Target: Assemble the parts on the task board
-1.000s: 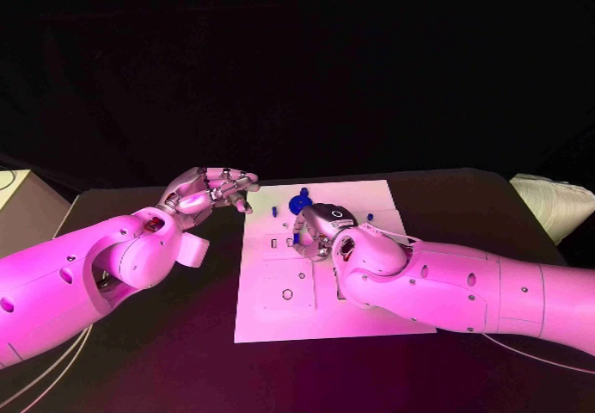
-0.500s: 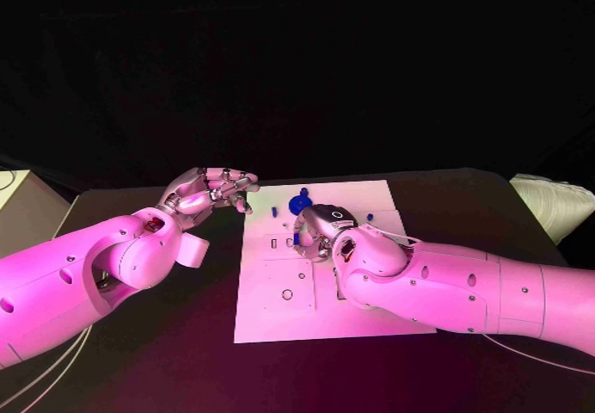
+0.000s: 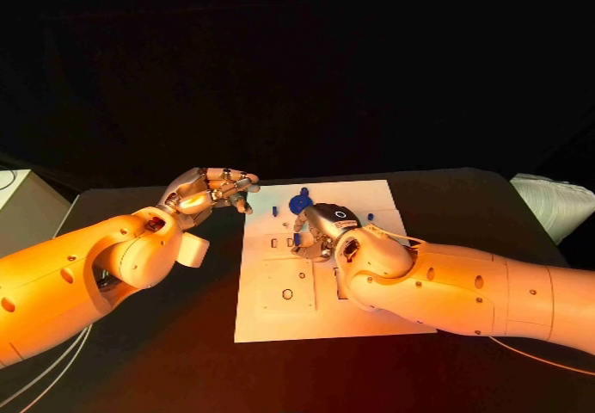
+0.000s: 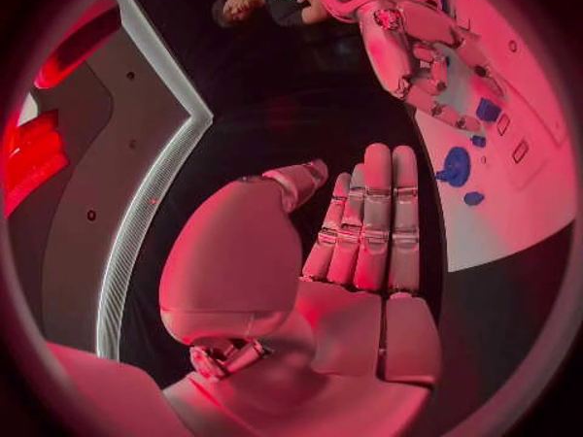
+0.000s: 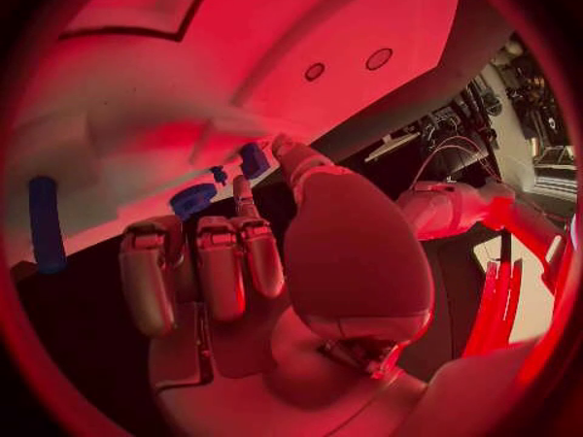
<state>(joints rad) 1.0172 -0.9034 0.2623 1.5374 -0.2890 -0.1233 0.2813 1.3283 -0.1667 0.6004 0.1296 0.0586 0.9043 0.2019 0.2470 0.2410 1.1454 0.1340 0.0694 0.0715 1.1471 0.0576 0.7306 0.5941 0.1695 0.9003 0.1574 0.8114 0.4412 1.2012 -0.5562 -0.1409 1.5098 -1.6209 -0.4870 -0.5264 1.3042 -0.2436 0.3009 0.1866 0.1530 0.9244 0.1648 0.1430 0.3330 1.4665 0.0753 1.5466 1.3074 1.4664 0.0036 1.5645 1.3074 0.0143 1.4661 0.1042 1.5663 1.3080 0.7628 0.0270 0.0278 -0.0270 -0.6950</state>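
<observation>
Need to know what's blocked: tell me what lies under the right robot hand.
Under the right robot hand lies the white task board; small blue parts show by its fingers. Board features directly beneath stay hidden.

a black table (image 3: 186,361) stands before a dark, unlit backdrop; a pale cabinet (image 3: 25,211) sits off its left edge. a white padded object (image 3: 555,202) lies at its right.

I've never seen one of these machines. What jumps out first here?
Two big arms meet over a white task board in the middle of the black table. The right robot hand is down on the board among small blue parts, while the left robot hand hovers off the board's far left corner, holding nothing.
</observation>
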